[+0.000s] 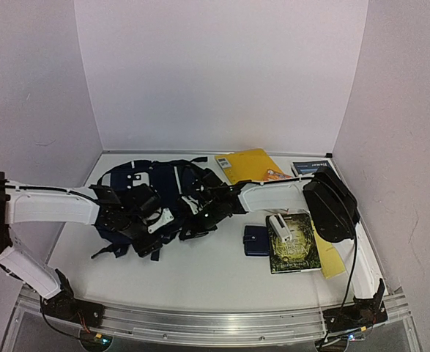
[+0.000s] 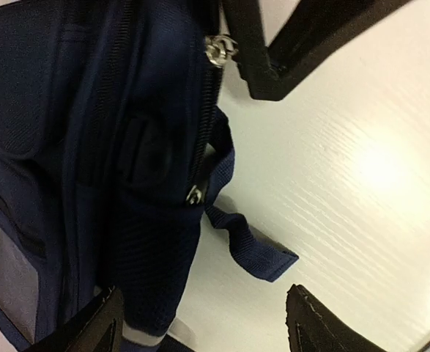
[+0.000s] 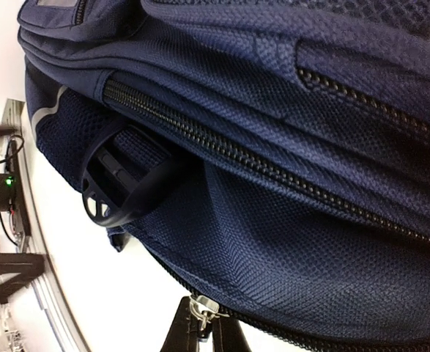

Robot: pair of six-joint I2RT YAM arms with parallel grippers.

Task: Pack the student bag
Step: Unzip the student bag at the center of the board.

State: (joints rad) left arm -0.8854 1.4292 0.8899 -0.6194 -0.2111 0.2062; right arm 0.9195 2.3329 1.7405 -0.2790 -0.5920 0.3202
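The student bag (image 1: 156, 192) lies on the desk (image 1: 200, 271), left of centre and toward the far edge, its dark straps trailing toward the near edge. The 2 arms meet over it from either side.

The left fingers (image 1: 150, 218) stand wide apart at the bag's near side. In the left wrist view a navy strap end (image 2: 255, 257) lies on the desk between them. They grip nothing, though I cannot tell whether 1 of them brushes the fabric.

The right fingers (image 3: 189, 331) are pinched tight on a silver zipper pull (image 3: 198, 306) at the bag's edge, beside the long closed zipper.

Toward the right edge lie a small navy wallet (image 1: 256, 240) and, just beside it, a dark green book (image 1: 297, 248). A yellow folder (image 1: 247, 165) sits by the far edge.
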